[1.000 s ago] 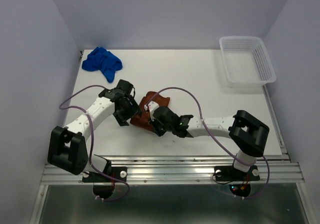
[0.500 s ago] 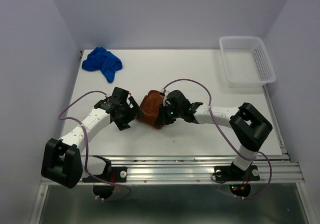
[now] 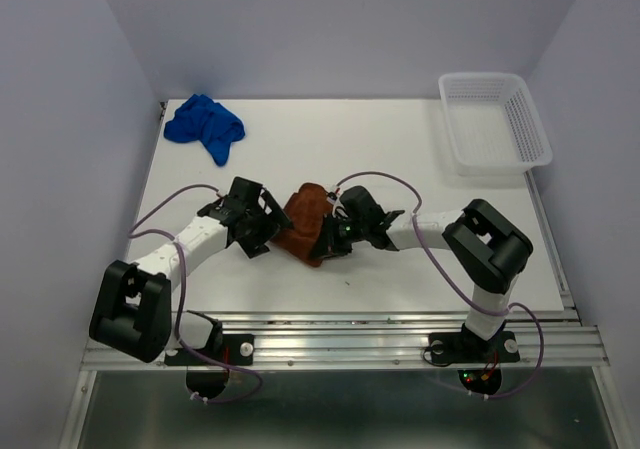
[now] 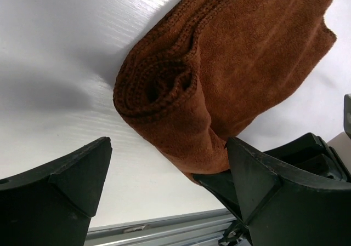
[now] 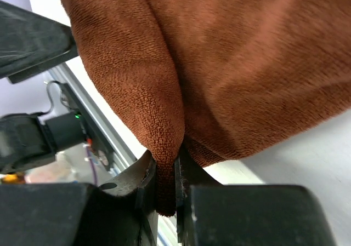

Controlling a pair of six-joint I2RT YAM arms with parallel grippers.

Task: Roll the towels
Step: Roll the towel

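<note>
Rust-brown towel [image 3: 305, 219]: lying mid-worktop between the two arms, partly rolled. A spiral of terry layers is seen at one end in the left wrist view, with a loose flap beyond it.
Right end effector [image 5: 164, 187]: pressed together on a hanging fold of the brown cloth, which is pinched between the fingers.
Left end effector [image 4: 169, 147]: spread wide, nothing held. The spiral end is framed between its fingers, just beside them; contact cannot be confirmed.
Key relation: the open spiral end is turned toward the left arm, so the long axis is judged to run away from that arm, toward the right one. Both arms are close, but only the right one holds cloth.
Step in hand: the roll is judged unfinished, since a flap is not yet wound in.
Blue towel [image 3: 205, 127]: crumpled at the far left corner of the worktop [image 3: 400, 139], well apart from both arms, not yet rolled.
White mesh basket [image 3: 505, 167]: set at the far right, well apart from the towels.
</note>
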